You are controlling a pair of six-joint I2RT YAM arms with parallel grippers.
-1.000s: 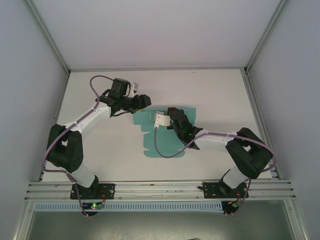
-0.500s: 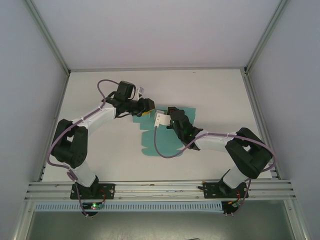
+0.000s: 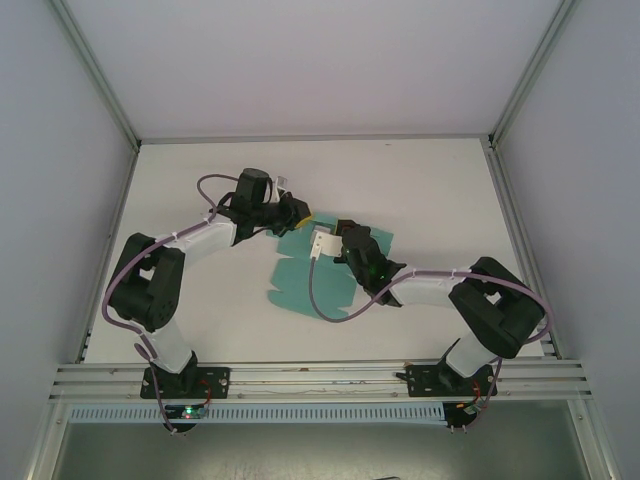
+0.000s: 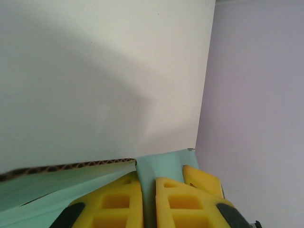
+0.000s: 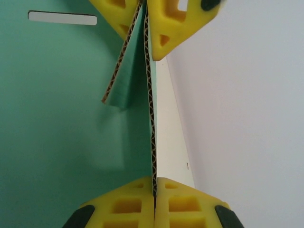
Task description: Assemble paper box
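Teal-green card, the paper box (image 3: 292, 287), lies as a die-cut sheet near the middle of the white tabletop (image 3: 430, 190) in the top external view. Its near part is flat, with scalloped flaps along the left edge. Its far part runs under the two arms, which meet over it. The left tool (image 3: 300, 215) reaches the sheet's far edge from the left. The right tool (image 3: 337, 232) comes in from the right, just beside it. From this height I cannot tell how either tool's jaws stand.

The left wrist view looks low across the tabletop (image 4: 95, 71) towards a lilac wall (image 4: 256, 95). The left tool (image 4: 146, 183) has its yellow fingers (image 4: 116, 202) nearly together, with a thin upright strip of the paper box (image 4: 164, 159) between them. A brown corrugated edge runs off to the left.

The right wrist view settles the grips. The right tool (image 5: 154, 183) is pressed together on the corrugated edge (image 5: 151, 118) of a raised flap, which stands on edge. Along that same edge, the left tool (image 5: 144, 33) also pinches the card. To the left the paper box (image 5: 57, 104) spreads flat, with a narrow slot (image 5: 62, 18) cut through it and a smaller flap (image 5: 124, 78) folded up beside the held one.
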